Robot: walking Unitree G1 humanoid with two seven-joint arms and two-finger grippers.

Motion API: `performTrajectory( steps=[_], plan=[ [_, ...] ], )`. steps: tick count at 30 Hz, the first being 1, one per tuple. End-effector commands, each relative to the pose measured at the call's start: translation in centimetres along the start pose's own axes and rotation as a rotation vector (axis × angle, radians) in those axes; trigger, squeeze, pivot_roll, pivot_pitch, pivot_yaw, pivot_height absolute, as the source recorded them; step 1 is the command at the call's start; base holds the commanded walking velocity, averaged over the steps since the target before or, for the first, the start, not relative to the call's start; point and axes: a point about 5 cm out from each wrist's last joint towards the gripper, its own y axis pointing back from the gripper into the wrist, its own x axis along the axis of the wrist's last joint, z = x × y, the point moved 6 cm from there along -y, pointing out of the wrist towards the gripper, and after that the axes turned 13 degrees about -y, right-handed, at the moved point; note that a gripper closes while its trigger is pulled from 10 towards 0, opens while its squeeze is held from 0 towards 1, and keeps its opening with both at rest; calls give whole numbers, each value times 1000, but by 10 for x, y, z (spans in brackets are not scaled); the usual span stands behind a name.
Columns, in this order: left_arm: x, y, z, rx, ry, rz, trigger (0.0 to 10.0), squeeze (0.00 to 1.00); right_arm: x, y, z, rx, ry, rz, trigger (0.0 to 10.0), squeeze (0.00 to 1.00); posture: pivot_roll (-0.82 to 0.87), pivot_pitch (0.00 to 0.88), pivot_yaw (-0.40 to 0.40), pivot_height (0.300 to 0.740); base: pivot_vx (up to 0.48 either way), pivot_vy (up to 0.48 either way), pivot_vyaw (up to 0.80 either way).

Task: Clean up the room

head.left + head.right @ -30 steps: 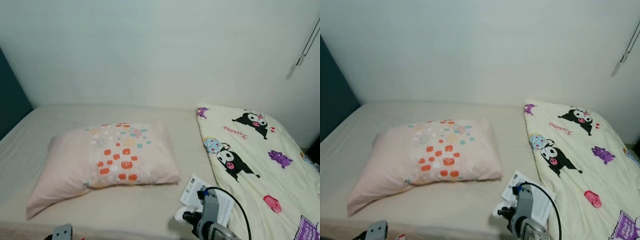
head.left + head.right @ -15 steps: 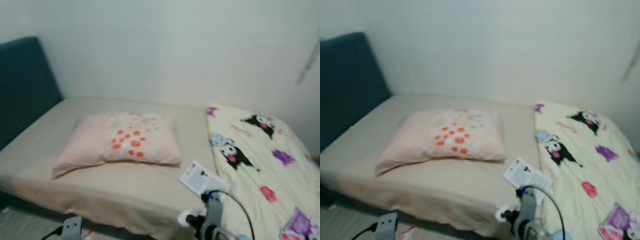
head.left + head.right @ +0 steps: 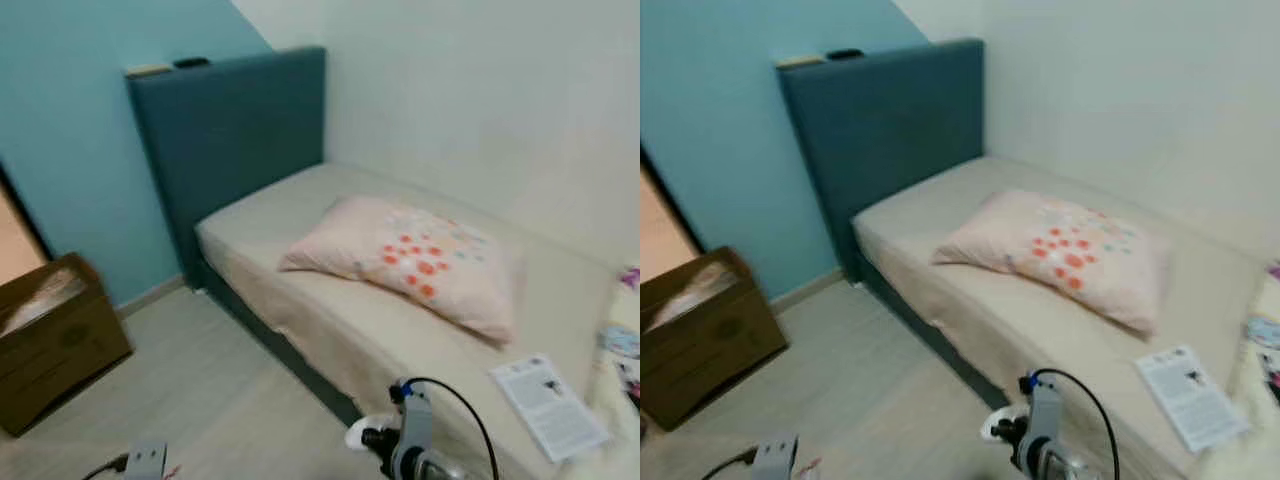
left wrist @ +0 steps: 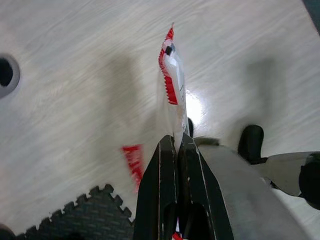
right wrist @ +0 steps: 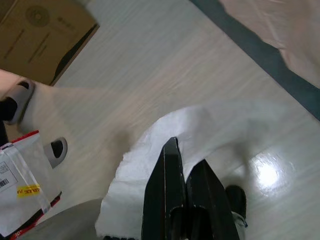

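A red-edged clear wrapper [image 4: 170, 85] is pinched in the left gripper [image 4: 176, 145]; a white tissue [image 5: 165, 165] is clamped in the right gripper [image 5: 182, 160], near the bed [image 3: 300, 260].

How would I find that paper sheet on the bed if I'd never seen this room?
Start at the bed with the dark blue headboard. Past the pink pillow, away from the headboard, a flat white leaflet lies on the bare sheet. It is the one thin, printed thing there, with black text and a small picture.
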Motion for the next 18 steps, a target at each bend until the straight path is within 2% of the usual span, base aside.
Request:
performTrajectory(
  steps=[1,18],
  plan=[
    [3,0,0,-1,17,9,10000,0,2,1,3,-7,-2,11,10000,0,-41,0,-38,733,0,0,744],
    [10,-1,3,-6,4,32,10000,0,-4,2,2,3,41,-17,10000,0,-45,0,-38,733,0,0,739]
  ],
)
